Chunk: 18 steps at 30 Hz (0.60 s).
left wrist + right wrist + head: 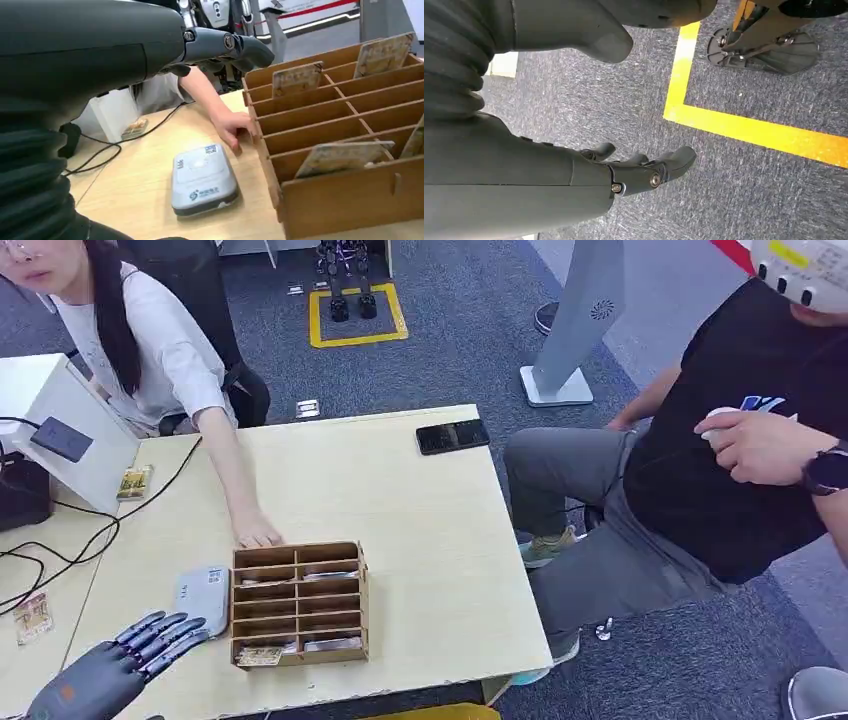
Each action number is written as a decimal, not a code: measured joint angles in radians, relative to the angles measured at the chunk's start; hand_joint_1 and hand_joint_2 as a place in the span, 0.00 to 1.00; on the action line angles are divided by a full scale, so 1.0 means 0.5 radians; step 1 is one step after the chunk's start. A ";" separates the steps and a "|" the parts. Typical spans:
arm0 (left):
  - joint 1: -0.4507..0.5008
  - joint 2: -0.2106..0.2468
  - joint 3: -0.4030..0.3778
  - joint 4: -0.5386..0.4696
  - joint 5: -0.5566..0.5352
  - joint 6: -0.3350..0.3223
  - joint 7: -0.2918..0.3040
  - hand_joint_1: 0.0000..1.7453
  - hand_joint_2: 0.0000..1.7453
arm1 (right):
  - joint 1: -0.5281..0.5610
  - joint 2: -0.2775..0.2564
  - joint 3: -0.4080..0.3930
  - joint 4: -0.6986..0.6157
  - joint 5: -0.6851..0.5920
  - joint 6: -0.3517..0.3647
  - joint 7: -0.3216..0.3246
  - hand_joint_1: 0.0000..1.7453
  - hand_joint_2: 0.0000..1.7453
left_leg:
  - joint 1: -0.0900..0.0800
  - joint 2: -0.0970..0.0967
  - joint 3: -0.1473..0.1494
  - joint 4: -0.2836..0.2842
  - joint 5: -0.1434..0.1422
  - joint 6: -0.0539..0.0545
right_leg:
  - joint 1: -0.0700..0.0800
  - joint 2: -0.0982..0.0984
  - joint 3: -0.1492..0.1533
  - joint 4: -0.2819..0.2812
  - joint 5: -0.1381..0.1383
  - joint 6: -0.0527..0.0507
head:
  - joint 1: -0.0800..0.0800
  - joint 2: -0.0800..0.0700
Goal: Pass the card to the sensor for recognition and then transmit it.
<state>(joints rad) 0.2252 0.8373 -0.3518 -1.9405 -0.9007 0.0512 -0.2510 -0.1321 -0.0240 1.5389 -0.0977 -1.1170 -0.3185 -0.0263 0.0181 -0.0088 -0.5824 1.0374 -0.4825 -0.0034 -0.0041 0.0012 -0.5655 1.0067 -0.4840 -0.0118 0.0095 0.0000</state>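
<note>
Hovering empty with fingers spread at the table's (pixel 420 540) near-left edge, the left hand (pixel 120 660) sits just beside the sensor (pixel 203 598) and card rack (pixel 300 602), while the right hand (pixel 624 172) hangs loose, holding nothing, over carpet.

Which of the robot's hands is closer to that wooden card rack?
Left. The left hand hovers beside the wooden card rack, over the table; the right hand hangs above the carpet.

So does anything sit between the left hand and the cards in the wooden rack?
Nothing visible blocks it. The left hand is open beside the grey sensor, which lies just left of the rack. A person's hand rests against the rack's far left corner, off the direct line.
</note>
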 joint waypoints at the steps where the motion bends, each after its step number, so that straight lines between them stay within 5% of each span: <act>1: -0.004 -0.030 -0.034 0.019 -0.036 0.028 0.014 0.00 1.00 | 0.000 0.000 0.000 0.000 -0.012 -0.001 0.006 0.00 1.00 | 0.000 0.000 0.000 0.000 0.000 0.000 | 0.000 0.000 0.000 0.000 0.000 0.000 | 0.000 0.000; 18: -0.170 -0.406 -0.330 0.323 -0.279 0.170 0.050 0.00 1.00 | 0.001 0.006 0.000 0.000 -0.050 -0.010 0.004 0.00 1.00 | 0.000 0.001 0.000 0.000 0.000 0.000 | 0.000 0.000 0.000 0.000 0.000 0.000 | 0.000 0.000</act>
<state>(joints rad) 0.1402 0.6344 -0.5165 -1.7788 -1.0403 0.1362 -0.2258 -0.1318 -0.0210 1.5389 -0.0977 -1.1421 -0.3235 -0.0244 0.0182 -0.0085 -0.5824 1.0376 -0.4825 -0.0035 -0.0040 0.0012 -0.5658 1.0066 -0.4838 -0.0117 0.0095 0.0000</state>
